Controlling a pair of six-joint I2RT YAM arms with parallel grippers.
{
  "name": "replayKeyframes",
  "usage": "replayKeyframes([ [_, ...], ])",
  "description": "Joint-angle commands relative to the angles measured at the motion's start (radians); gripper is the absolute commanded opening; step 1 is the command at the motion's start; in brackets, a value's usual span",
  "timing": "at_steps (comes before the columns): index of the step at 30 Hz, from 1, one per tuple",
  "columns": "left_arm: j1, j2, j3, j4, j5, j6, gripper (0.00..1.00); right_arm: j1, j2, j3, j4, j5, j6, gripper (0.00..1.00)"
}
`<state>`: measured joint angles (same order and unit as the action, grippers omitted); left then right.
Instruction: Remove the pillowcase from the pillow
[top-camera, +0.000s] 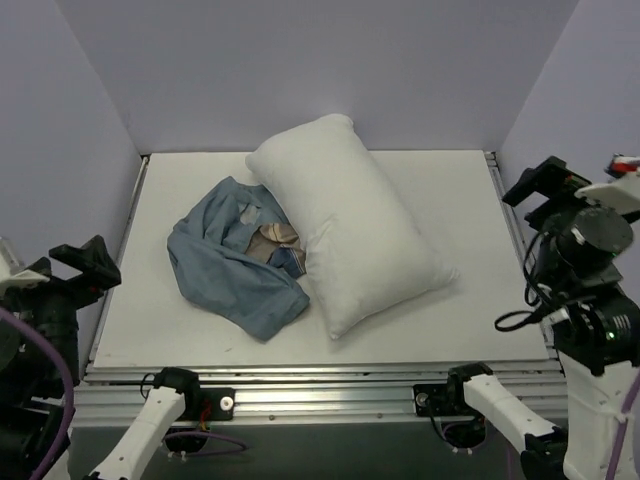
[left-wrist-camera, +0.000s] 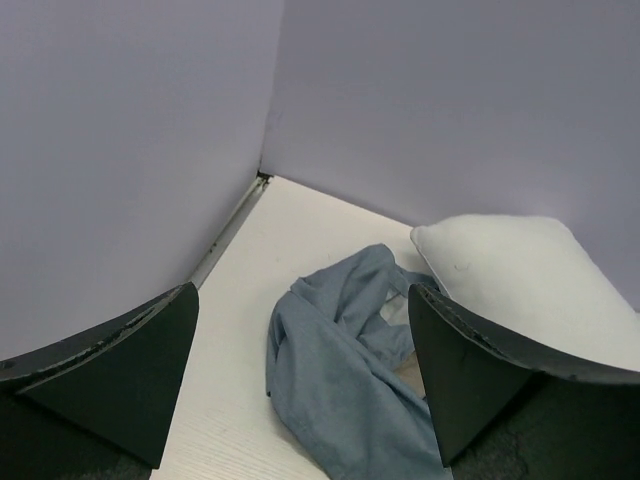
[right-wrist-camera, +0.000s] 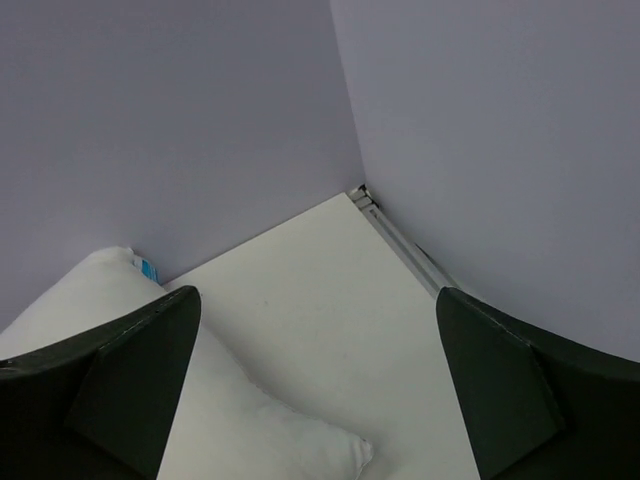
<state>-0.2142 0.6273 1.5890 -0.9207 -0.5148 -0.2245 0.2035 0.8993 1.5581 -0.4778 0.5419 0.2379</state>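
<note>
The white pillow lies bare and diagonal across the middle of the table. The pillowcase lies crumpled beside it on the left, touching its left edge, grey-blue with a tan patch showing. My left gripper is raised off the table's left edge, open and empty. In the left wrist view the gripper frames the pillowcase and a pillow end. My right gripper is raised by the right edge, open and empty. In the right wrist view the gripper hangs above the pillow corner.
The white table is closed in by lavender walls at the back and both sides. A metal rail runs along its right edge. A small blue-and-white tag shows at the pillow's far end.
</note>
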Motion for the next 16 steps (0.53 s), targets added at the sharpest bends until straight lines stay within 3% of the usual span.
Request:
replayKeyframes([
  [1,0.001,-0.044,0.026,-0.047,-0.076,0.045,0.94,0.004,-0.104,0.037,-0.042,0.058,-0.08,1.0],
  [7,-0.034,-0.087,0.025,-0.081,-0.146,0.042,0.94,0.03,-0.236,0.037,-0.039,0.065,-0.12,0.99],
  [16,-0.074,-0.115,0.002,-0.099,-0.174,0.025,0.94,0.082,-0.272,0.0,-0.042,0.112,-0.121,0.99],
])
